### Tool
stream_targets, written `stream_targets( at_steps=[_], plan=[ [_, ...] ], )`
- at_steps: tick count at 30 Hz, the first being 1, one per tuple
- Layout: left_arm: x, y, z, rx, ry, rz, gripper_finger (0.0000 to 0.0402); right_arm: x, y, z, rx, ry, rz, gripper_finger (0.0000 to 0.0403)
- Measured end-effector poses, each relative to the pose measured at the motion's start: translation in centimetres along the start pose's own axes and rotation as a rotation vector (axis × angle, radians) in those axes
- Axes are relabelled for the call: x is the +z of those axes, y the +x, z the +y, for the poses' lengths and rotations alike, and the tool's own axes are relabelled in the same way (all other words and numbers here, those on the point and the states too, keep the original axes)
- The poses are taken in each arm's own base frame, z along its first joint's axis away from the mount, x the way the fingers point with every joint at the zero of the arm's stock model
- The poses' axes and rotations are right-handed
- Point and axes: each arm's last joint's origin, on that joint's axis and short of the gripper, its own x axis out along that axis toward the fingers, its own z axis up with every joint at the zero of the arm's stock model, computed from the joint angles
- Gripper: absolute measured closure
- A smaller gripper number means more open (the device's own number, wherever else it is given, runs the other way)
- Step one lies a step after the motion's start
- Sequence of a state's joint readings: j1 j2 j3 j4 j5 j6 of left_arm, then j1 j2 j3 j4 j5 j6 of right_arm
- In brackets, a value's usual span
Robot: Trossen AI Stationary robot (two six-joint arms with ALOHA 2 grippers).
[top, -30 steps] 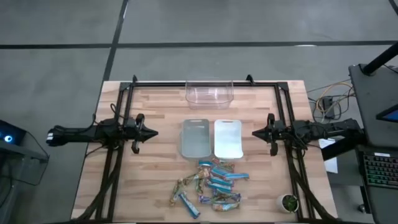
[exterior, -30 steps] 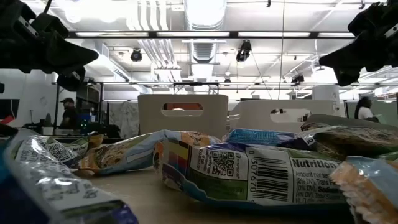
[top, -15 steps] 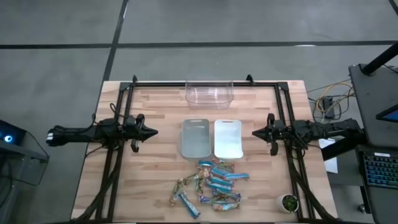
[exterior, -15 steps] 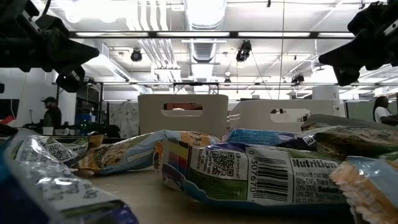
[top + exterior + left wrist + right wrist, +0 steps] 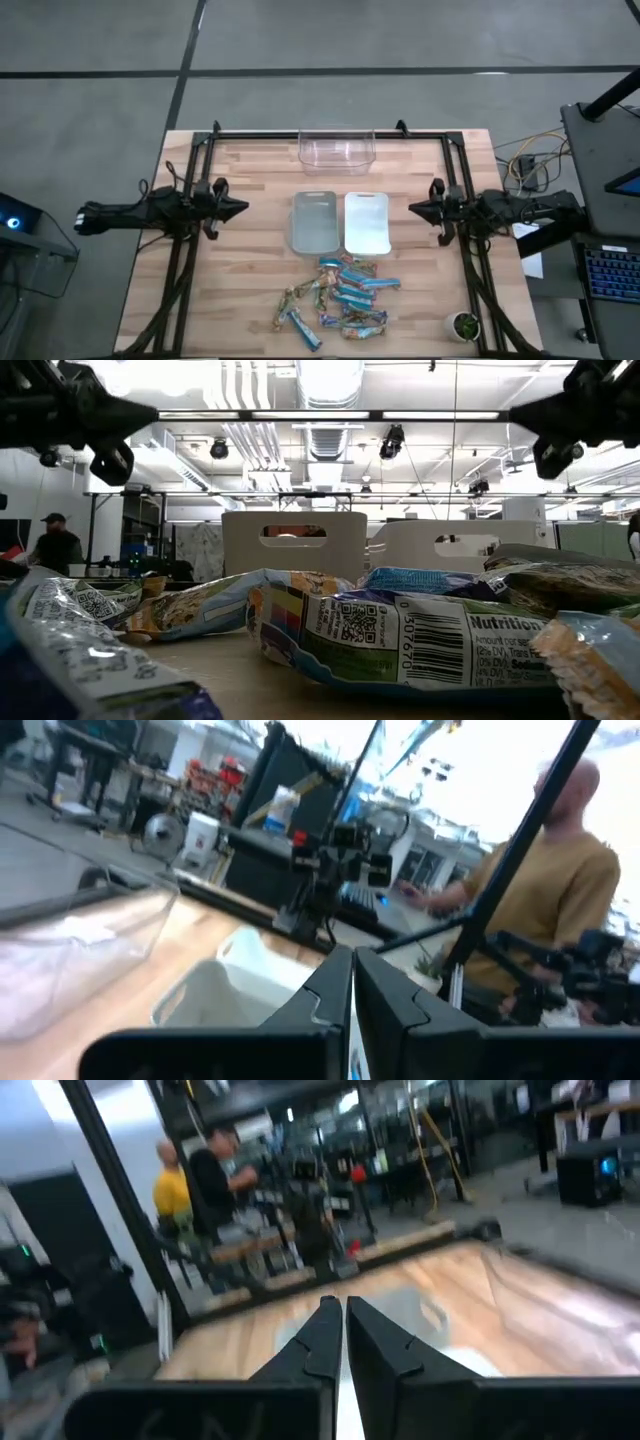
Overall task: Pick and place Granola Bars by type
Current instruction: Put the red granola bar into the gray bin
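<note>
The granola bars (image 5: 340,298) lie in a loose heap near the table's near edge, blue wrappers mixed with tan and brown ones; in the low view the same bars (image 5: 400,630) fill the foreground. My left gripper (image 5: 245,208) hovers shut over the table's left part, pointing right, well apart from the heap. My right gripper (image 5: 411,208) hovers shut over the right part, pointing left. The left wrist view shows my left gripper (image 5: 353,970) with its fingers together. In the right wrist view, my right gripper (image 5: 340,1320) is likewise closed. Neither gripper holds anything.
A grey bin (image 5: 313,222) and a white bin (image 5: 366,222) sit side by side at the table's middle, just beyond the heap. A clear bin (image 5: 337,146) stands at the far edge. A dark frame (image 5: 330,133) borders the table. People show in the room behind.
Both grippers have risen. They stay shut. The bars and bins have not moved.
</note>
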State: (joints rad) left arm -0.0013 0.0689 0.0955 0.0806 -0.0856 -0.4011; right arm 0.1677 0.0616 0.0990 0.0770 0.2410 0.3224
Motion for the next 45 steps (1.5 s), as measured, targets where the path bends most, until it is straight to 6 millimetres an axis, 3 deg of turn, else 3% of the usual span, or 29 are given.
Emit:
stream_targets(
  at_steps=[12, 19, 26, 36, 45],
  plan=[
    [6.2, -0.9, -2.2, 0.020, -0.027, -0.213, 0.0401, 3.6, -0.7, 0.9, 0.099, 0.132, -0.378, 0.0390],
    [10.3, -0.9, -4.0, -0.014, -0.031, -0.263, 0.0401, 5.8, -1.1, 1.5, 0.119, 0.196, -0.434, 0.0390],
    [12.8, 0.7, -5.5, -0.070, 0.026, -0.193, 0.0401, 9.6, -0.3, 3.0, 0.070, 0.109, -0.330, 0.0390],
    [14.1, 3.6, -6.4, -0.043, 0.061, -0.032, 0.0401, 15.1, 2.4, 5.7, 0.049, 0.042, -0.105, 0.0390],
    [16.1, 4.8, -7.8, -0.167, 0.113, -0.004, 0.0401, 18.2, 5.4, 7.8, 0.115, -0.050, 0.020, 0.0390]
  ],
)
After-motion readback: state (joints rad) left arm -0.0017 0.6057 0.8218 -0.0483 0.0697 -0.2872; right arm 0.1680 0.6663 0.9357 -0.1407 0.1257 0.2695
